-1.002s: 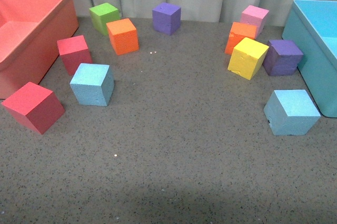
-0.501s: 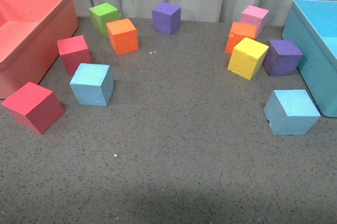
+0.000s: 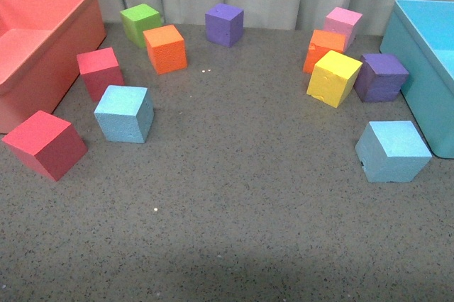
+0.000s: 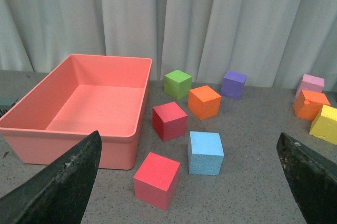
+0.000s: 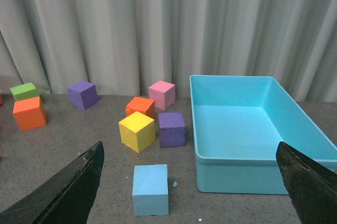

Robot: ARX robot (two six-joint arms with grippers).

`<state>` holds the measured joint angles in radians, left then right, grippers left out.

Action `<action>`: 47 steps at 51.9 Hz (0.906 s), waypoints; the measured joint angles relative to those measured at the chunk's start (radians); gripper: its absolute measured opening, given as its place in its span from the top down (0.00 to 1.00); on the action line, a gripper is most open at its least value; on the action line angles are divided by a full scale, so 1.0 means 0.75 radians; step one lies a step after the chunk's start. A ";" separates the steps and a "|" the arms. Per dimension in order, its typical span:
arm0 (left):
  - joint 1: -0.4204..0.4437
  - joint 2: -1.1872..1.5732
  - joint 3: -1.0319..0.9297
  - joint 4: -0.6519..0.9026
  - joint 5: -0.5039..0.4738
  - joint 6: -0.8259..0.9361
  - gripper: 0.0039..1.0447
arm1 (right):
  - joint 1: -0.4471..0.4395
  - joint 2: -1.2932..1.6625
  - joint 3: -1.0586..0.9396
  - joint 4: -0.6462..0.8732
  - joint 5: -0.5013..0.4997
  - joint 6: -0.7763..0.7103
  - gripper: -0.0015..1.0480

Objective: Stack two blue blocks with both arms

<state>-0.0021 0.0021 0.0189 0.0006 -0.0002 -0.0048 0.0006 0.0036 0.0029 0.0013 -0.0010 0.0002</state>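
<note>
Nothing had shifted: left blue block [image 3: 124, 113] and right blue block [image 3: 392, 150] sat well apart on the bench [image 3: 241, 196]; left fingers [image 4: 63, 182] and right fingers [image 5: 68, 187] spread wide.

Bare table [image 3: 234, 203] between blue blocks [image 3: 124, 113] [image 3: 392, 151]

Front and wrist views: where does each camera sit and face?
Front view: between the arms, looking down at the table, left blue block and right blue block; no arm shows.
Left wrist view: on the left arm, facing the curtain past the coral bin and left blue block; open left pincer fingers show.
Right wrist view: on the right arm, facing the curtain past the turquoise bin and right blue block; open right pincer fingers show.
Shared: each wrist view's blue block also shows in front.
</note>
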 joint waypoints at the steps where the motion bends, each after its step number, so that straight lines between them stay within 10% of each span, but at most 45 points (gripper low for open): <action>1: 0.000 0.000 0.000 0.000 0.000 0.000 0.06 | 0.000 0.000 0.000 0.000 -0.001 0.000 0.09; 11: 0.000 0.001 0.000 0.000 0.000 0.000 0.06 | 0.008 0.006 0.002 -0.010 0.027 -0.018 0.09; 16: 0.000 0.000 0.000 0.000 -0.001 0.000 0.06 | 0.094 0.195 0.084 -0.145 0.319 -0.235 0.09; 34: 0.000 0.000 0.000 0.000 -0.001 0.000 0.06 | -0.049 1.330 0.443 0.136 -0.083 -0.132 0.09; 47: 0.000 0.000 0.000 -0.001 0.000 0.000 0.06 | -0.007 1.929 0.774 0.047 -0.110 -0.057 0.09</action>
<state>-0.0021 0.0021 0.0189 0.0002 -0.0002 -0.0048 -0.0044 1.4506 0.5835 0.0368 -0.0834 -0.0429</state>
